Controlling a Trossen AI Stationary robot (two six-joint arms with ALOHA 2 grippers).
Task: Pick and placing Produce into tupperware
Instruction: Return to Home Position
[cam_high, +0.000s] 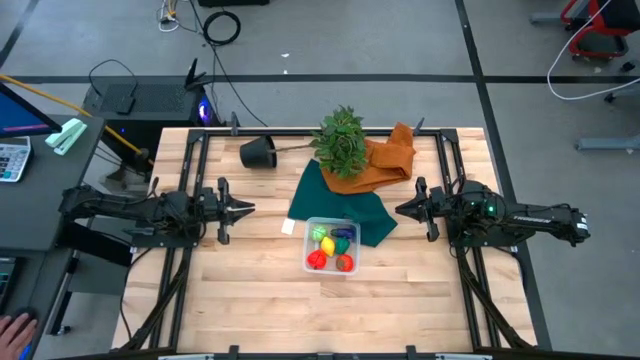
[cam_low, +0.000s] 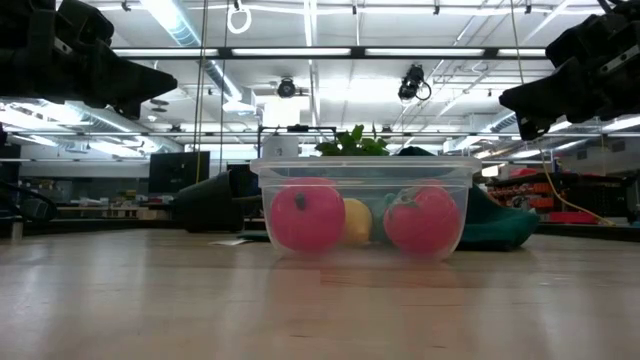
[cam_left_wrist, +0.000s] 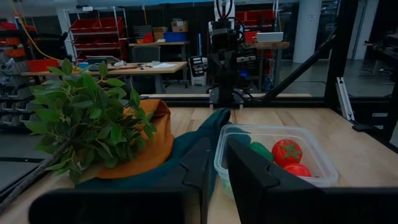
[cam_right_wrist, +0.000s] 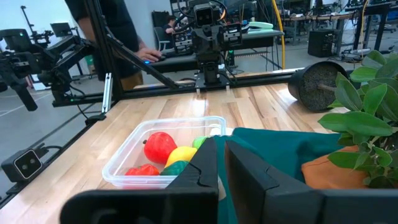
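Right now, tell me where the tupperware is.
In the high view, the tupperware sits mid-table between the left gripper and the right gripper. It lies just below the dark green cloth, with a small white block at its left.

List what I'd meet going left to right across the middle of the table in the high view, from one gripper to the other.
left gripper → small white block → tupperware with the produce inside → green cloth → right gripper. The green cloth overlaps the tupperware and sticks out to its right.
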